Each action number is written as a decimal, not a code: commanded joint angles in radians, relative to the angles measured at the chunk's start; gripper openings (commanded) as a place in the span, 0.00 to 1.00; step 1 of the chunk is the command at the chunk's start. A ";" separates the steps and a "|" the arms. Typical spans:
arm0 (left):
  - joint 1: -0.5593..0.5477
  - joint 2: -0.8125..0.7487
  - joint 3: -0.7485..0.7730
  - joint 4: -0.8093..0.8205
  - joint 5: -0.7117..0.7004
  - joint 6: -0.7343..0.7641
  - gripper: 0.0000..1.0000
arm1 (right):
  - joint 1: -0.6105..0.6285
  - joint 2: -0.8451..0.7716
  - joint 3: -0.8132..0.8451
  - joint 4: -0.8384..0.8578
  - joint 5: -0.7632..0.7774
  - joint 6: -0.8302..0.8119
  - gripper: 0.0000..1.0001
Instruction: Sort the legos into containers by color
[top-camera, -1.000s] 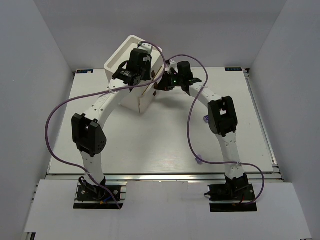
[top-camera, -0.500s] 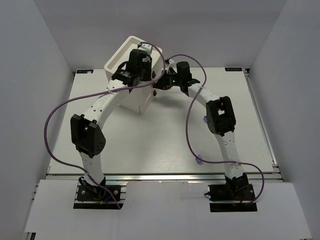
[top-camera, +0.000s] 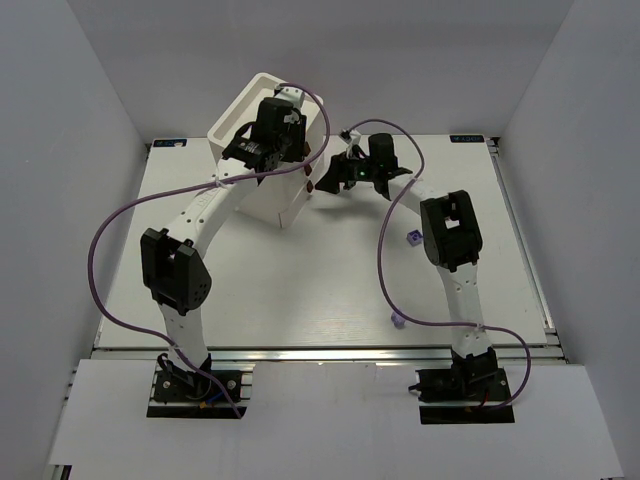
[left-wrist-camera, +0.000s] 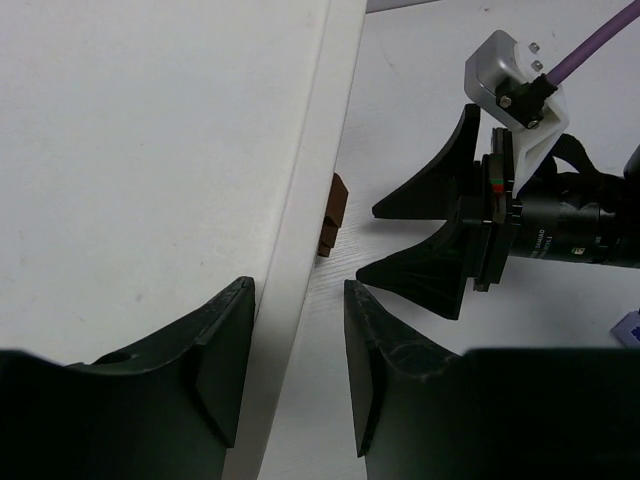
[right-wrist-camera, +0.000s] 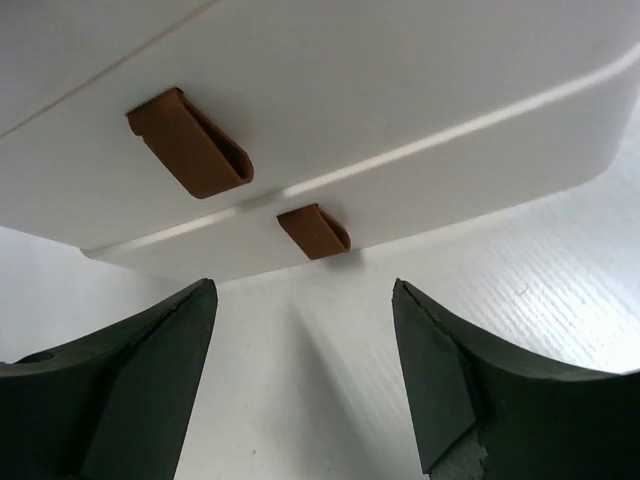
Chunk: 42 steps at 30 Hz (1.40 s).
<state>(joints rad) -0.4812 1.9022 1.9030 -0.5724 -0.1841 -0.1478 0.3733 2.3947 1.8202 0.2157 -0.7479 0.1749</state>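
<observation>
left gripper (left-wrist-camera: 297, 320): narrowly parted astride tall white boxy cabinet's (top-camera: 283, 203) edge; gap beside one finger | right gripper (right-wrist-camera: 303, 290): wide apart, empty; facing white drawers' (right-wrist-camera: 400, 60) brown knobs (right-wrist-camera: 190, 143) | tiny light purple plastic bricks (top-camera: 411, 238): two on white table (top-camera: 330, 280) beside right arm

The table (top-camera: 300, 290) where I work is white, with fine lines across its top. A metal rail (top-camera: 330, 352) runs along its near edge. Plain pale grey walls (top-camera: 60, 150) stand on three sides. The light is soft and even.
</observation>
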 joint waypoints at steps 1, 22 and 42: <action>-0.005 0.029 -0.051 -0.193 0.107 -0.041 0.51 | 0.016 0.015 0.071 0.031 -0.024 -0.094 0.77; -0.005 0.051 -0.044 -0.185 0.152 -0.052 0.51 | 0.058 0.135 0.189 0.017 0.058 -0.170 0.69; -0.005 0.051 -0.045 -0.179 0.166 -0.053 0.51 | 0.056 0.124 0.134 0.114 0.045 -0.118 0.00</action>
<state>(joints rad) -0.4664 1.9018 1.9011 -0.5671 -0.1295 -0.1623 0.4320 2.5622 1.9968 0.2382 -0.7464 0.0708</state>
